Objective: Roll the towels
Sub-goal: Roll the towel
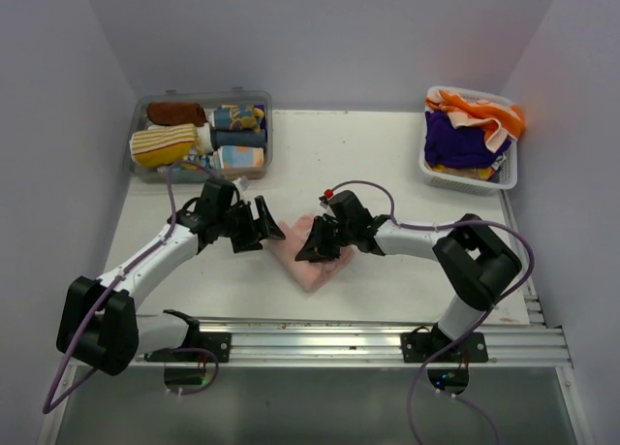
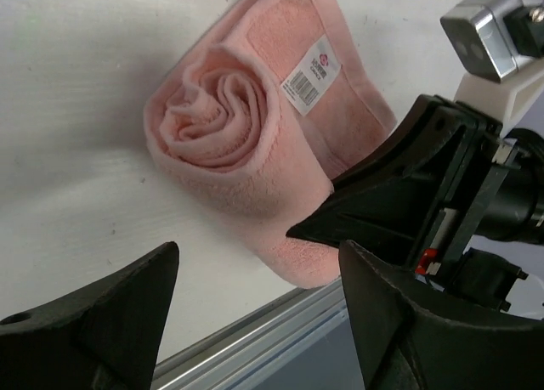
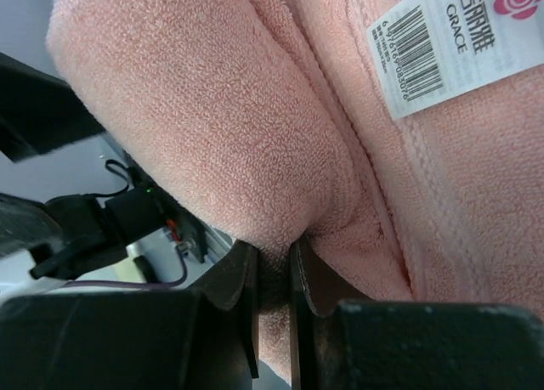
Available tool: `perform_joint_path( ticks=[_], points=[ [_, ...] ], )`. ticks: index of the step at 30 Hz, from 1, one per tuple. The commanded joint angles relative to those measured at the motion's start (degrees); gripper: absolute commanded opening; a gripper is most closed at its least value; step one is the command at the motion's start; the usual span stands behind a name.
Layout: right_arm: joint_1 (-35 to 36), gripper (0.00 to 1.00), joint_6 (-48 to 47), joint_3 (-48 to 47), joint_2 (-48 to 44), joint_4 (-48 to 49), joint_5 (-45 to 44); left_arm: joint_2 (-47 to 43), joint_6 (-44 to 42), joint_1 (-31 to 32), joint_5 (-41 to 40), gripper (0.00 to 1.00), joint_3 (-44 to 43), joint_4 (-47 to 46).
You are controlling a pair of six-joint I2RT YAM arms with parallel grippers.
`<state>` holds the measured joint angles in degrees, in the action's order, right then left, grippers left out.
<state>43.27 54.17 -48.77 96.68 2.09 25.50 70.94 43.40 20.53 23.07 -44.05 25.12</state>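
A pink towel (image 1: pixel 312 263) lies partly rolled in the middle of the table, and its white barcode label (image 2: pixel 310 74) faces up. In the left wrist view the towel's rolled end (image 2: pixel 212 110) shows as a spiral. My right gripper (image 1: pixel 312 243) is shut on a fold of the pink towel (image 3: pixel 187 110) at the roll's edge; in the right wrist view the gripper (image 3: pixel 274 262) pinches the cloth. My left gripper (image 1: pixel 267 228) is open and empty, just left of the roll. In the left wrist view the left gripper (image 2: pixel 255 313) is short of the towel, fingers wide apart.
A clear bin (image 1: pixel 268 140) at the back left holds several rolled towels, one of them striped yellow (image 1: pixel 163 144). A white basket (image 1: pixel 465 181) at the back right holds loose purple (image 1: pixel 463 140) and orange-and-cream (image 1: pixel 484 111) towels. An aluminium rail (image 1: pixel 339 333) runs along the near edge.
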Motion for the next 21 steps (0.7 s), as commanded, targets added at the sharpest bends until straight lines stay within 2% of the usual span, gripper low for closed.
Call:
perform_joint_path(
  ticks=[1, 5, 8, 14, 21],
  points=[
    [-0.90, 0.00, 3.75, 1.67, 3.07, 1.07, 4.91, -0.36, 3.18, 1.87, 2.94, 0.79, 1.07, -7.89],
    [-1.78, 0.00, 4.45, 1.75, 3.86, 2.22, 6.76, 3.14, 4.06, 3.46, 1.90, 0.75, 1.34, -10.36],
    [-1.96, 0.00, 4.89, 2.02, 3.86, 2.74, 7.02, 4.12, 5.55, 4.34, -0.21, 0.77, 1.42, -10.79],
    [-2.48, 0.00, 6.65, 2.89, 3.69, 4.94, 7.73, 0.35, 10.39, 4.51, -6.80, 0.75, 4.06, -10.89],
    [-3.01, 0.00, 9.37, 4.12, 4.39, 9.16, 9.22, -0.01, 13.73, 4.78, -9.80, 0.75, 7.48, -13.50]
  ],
)
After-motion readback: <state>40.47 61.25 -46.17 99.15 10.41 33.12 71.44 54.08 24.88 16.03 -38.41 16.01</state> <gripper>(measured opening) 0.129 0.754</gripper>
